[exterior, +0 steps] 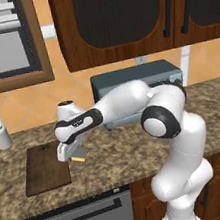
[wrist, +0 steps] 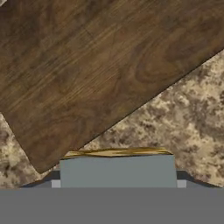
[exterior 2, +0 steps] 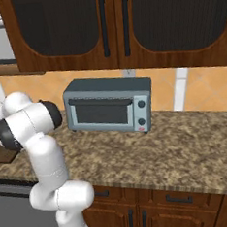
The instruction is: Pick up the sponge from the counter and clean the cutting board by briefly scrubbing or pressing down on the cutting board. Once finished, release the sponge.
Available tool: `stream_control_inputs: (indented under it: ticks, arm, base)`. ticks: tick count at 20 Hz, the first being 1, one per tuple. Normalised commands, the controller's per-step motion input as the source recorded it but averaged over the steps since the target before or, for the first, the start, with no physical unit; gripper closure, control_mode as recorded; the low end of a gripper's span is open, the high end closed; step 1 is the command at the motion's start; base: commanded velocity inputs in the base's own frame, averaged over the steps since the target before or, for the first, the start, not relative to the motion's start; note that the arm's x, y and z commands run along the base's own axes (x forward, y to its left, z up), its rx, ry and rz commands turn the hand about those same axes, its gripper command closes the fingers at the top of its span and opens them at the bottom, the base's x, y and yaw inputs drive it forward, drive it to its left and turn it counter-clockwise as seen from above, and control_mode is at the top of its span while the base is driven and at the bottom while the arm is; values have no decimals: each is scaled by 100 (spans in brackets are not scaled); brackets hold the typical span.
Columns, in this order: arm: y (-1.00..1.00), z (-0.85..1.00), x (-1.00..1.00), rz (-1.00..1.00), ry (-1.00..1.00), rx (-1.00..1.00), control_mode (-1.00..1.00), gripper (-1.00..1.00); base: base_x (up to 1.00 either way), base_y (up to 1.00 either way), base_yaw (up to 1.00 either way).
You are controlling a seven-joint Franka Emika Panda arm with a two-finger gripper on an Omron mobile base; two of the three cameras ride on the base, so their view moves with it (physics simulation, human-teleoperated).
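Holding the sponge (wrist: 117,169) clenched between its jaws, our gripper (exterior: 71,153) hung just off the cutting board's (exterior: 45,167) right edge, the sponge lifted a little above the counter (exterior: 139,152). In the hand view we saw the grey-blue block close beneath the camera, with the board's corner lying just beyond it. We judged the carry to be the step in hand; next we needed to shift over the wood, then press down briefly before letting go.
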Motion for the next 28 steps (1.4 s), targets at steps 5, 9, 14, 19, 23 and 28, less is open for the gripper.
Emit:
stream_control_inputs:
  ticks: [5, 9, 14, 19, 23, 28]
  arm:
    - [100, 0, -11, 18, 0, 1, -100, 100]
    - [97, 0, -18, 19, -1, -3, -100, 100]
    - [68, 0, -14, 11, -5, 0, -100, 100]
    - [35, -10, 4, 6, 0, -5, -100, 100]
    - [28, -39, 4, 0, 0, -4, -100, 100]
    - [25, -34, -2, 0, -2, 0, -100, 100]
  base:
    - [0, 0, 0]
    - [0, 0, 0]
    - [0, 0, 0]
    - [0, 0, 0]
    - [0, 0, 0]
    - [0, 0, 0]
